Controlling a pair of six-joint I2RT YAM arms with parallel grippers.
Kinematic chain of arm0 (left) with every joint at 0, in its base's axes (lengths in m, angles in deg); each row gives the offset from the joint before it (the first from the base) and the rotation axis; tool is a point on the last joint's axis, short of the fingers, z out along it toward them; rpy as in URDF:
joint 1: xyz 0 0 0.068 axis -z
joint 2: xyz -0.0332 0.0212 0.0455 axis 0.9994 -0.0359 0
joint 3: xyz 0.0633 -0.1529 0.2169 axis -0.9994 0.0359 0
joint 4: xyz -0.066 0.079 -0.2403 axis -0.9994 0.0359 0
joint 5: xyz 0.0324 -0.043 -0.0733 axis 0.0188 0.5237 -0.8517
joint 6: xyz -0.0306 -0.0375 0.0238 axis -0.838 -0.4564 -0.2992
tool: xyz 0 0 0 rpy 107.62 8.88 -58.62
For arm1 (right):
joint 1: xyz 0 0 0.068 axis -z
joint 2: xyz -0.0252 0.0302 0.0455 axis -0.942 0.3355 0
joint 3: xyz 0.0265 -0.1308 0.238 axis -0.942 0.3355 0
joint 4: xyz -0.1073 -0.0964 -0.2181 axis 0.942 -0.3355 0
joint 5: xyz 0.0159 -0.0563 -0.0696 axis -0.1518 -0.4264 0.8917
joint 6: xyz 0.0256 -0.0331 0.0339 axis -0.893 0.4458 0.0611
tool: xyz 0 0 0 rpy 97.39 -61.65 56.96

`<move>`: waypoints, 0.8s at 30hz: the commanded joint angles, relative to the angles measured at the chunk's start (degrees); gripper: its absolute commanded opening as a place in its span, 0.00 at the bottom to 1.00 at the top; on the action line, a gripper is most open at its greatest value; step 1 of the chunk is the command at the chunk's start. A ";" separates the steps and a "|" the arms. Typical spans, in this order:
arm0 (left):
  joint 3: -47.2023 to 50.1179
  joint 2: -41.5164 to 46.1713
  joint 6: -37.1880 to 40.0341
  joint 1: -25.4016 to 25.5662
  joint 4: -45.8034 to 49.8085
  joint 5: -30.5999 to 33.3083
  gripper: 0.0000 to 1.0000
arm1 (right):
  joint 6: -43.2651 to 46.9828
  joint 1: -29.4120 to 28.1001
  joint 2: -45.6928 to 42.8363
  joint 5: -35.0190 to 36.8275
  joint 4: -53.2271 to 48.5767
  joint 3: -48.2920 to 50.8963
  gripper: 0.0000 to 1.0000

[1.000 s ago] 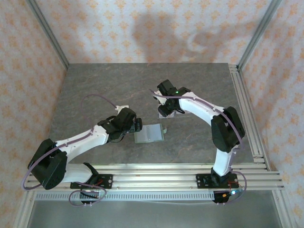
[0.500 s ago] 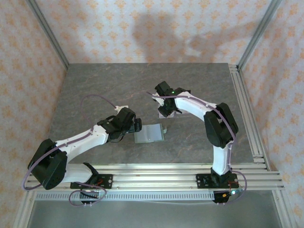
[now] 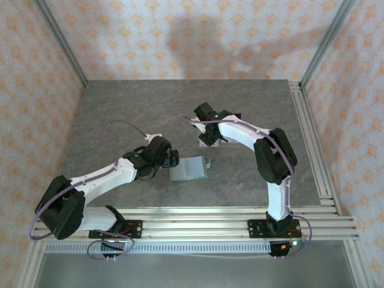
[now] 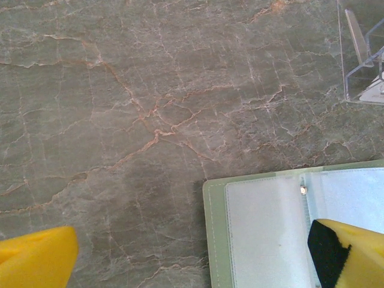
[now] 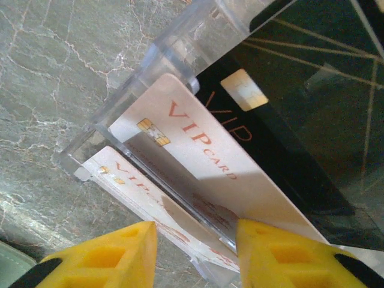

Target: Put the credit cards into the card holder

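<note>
The card holder (image 4: 270, 234) lies open and flat on the table, sage green with clear sleeves and a small snap; in the top view the card holder (image 3: 189, 169) sits mid-table. My left gripper (image 4: 195, 264) hovers wide open over its left edge, one fingertip (image 4: 354, 252) above the sleeves; the same gripper (image 3: 174, 159) stands just left of it from above. Two pale "VIP" credit cards (image 5: 198, 156) stand in a clear acrylic stand (image 5: 174, 48). My right gripper (image 5: 195, 252) is open, fingers either side of the cards' near ends.
A black card (image 5: 270, 150) stands in the stand's rear slot behind the pale ones. The acrylic stand (image 4: 366, 54) is just beyond the card holder, to its right. Marble-patterned tabletop (image 3: 120, 108) lies bare at the left and back. Aluminium rails (image 3: 312, 138) run along the right edge.
The right arm has swung a little left and closer to the stand, and its fingers have narrowed around the cards. The left arm and card holder have not moved.
</note>
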 commanded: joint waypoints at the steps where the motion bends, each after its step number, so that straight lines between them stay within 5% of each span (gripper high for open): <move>1: 0.50 -0.42 -0.35 -0.46 -0.18 -0.02 1.00 | 0.10 -0.13 -1.19 -1.49 -2.03 -0.45 0.34; 11: -0.23 -1.70 -0.18 -0.46 -0.53 -0.18 1.00 | -0.03 -0.13 -1.78 -4.23 -3.84 -0.22 0.19; 24: -0.59 -2.55 0.00 -0.46 -0.81 -0.25 1.00 | 0.65 0.02 -0.21 -3.24 -4.28 -1.18 0.16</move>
